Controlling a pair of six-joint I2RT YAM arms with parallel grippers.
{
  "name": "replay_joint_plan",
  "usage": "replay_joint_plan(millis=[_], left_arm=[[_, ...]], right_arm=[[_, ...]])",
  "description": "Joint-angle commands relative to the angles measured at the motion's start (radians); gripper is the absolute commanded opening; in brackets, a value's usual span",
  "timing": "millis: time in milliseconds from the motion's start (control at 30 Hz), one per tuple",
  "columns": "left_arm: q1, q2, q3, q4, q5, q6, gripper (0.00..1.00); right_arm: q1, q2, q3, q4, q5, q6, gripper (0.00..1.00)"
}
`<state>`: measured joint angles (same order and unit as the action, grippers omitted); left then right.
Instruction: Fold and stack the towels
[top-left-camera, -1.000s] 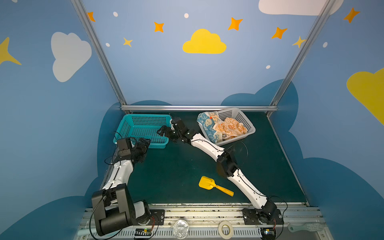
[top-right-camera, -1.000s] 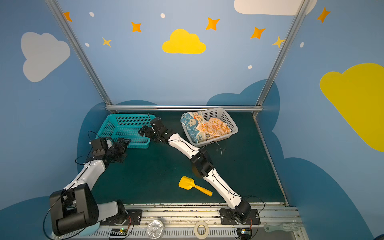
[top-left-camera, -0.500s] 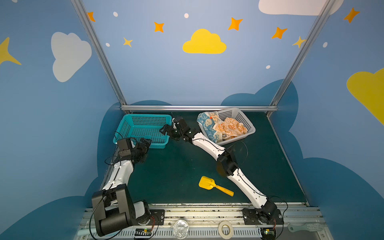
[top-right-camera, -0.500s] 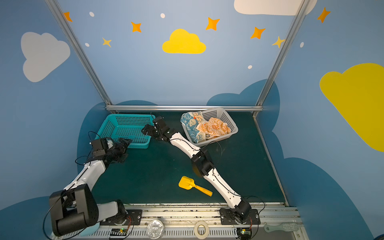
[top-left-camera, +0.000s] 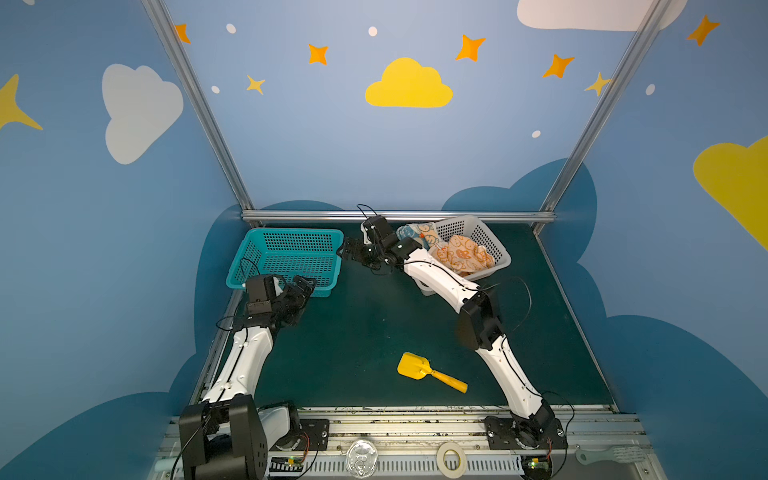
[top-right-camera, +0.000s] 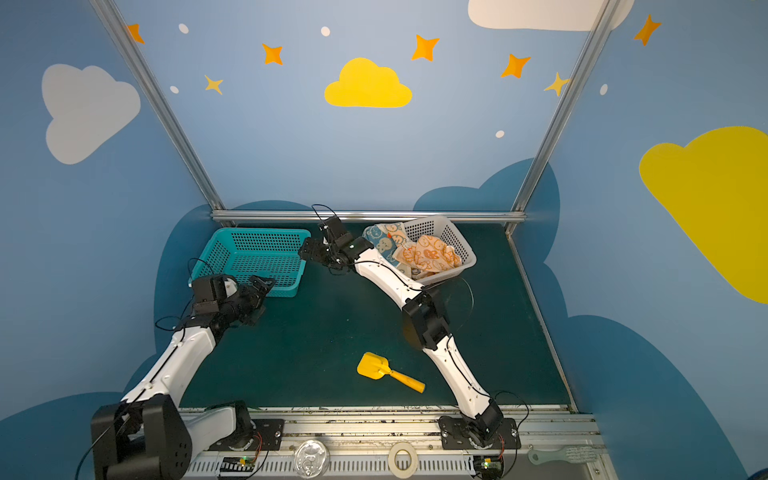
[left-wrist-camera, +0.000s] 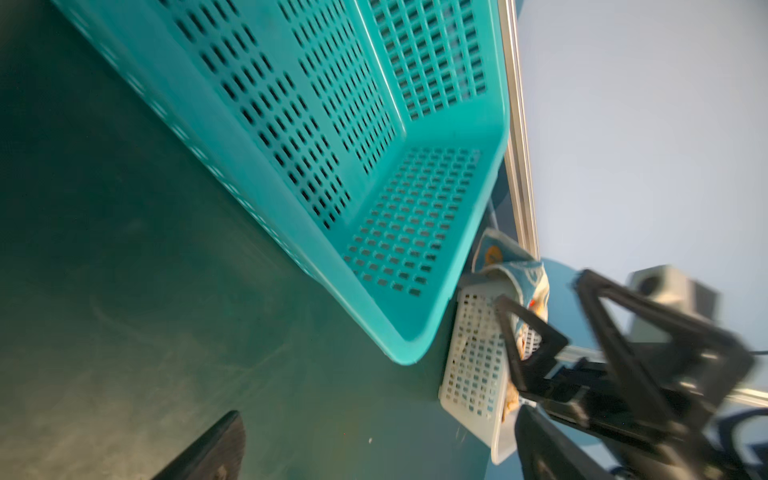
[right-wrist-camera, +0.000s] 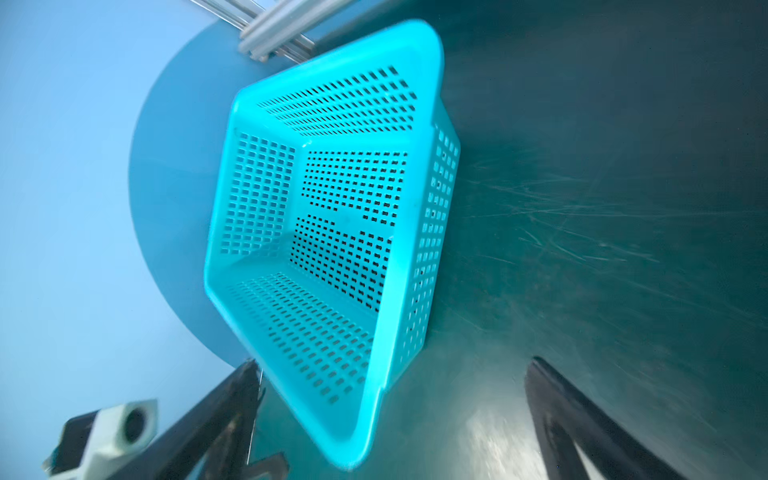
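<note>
The towels lie crumpled in the white basket (top-left-camera: 490, 243) at the back right: a blue-and-cream towel (top-left-camera: 415, 233) (top-right-camera: 384, 241) at its left end and an orange-and-cream towel (top-left-camera: 461, 255) (top-right-camera: 430, 253) beside it. My right gripper (top-left-camera: 351, 251) (top-right-camera: 309, 249) (right-wrist-camera: 395, 407) is open and empty, level with the right wall of the teal basket (top-left-camera: 286, 257) (right-wrist-camera: 332, 232). In the right wrist view that basket's near corner shows between the fingers. My left gripper (top-left-camera: 305, 286) (top-right-camera: 262, 286) (left-wrist-camera: 378, 449) is open and empty at the teal basket's front right corner.
The teal basket (top-right-camera: 257, 253) holds nothing. A yellow toy scoop (top-left-camera: 430, 372) (top-right-camera: 388, 372) lies on the green mat near the front. The metal frame rail (top-left-camera: 395, 216) runs behind both baskets. In the left wrist view the white basket (left-wrist-camera: 473, 361) stands just past the teal basket (left-wrist-camera: 332, 166).
My right gripper has moved a little to the right and toward the back, along the teal basket's right wall. The left gripper has shifted slightly right. Both stay open.
</note>
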<state>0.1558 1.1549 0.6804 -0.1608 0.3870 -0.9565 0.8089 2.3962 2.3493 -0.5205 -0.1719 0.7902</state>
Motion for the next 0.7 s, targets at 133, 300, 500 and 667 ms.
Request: replay_joint_plan(millis=[133,300,500,667], left_arm=[[-0.153,-0.012,0.035,-0.037,-0.075,0.031,1.00],[-0.312,0.054,0.123,-0.031,-0.146,0.063,1.00],[-0.462,0.201,0.271,-0.020,-0.193,0.119,1.00],[-0.552,0.361,0.418,-0.036,-0.204,0.171,1.00]], right_arm=[[-0.053,-0.325,-0.266,-0.132,0.114,-0.170,0.99],[-0.154,-0.596,-0.578,-0.148,0.180,-0.176,0.99],[-0.298,-0.883,-0.963,-0.117,0.299,-0.104,0.99],[-0.416,-0.909,-1.088,-0.094,0.222,-0.069,0.99]])
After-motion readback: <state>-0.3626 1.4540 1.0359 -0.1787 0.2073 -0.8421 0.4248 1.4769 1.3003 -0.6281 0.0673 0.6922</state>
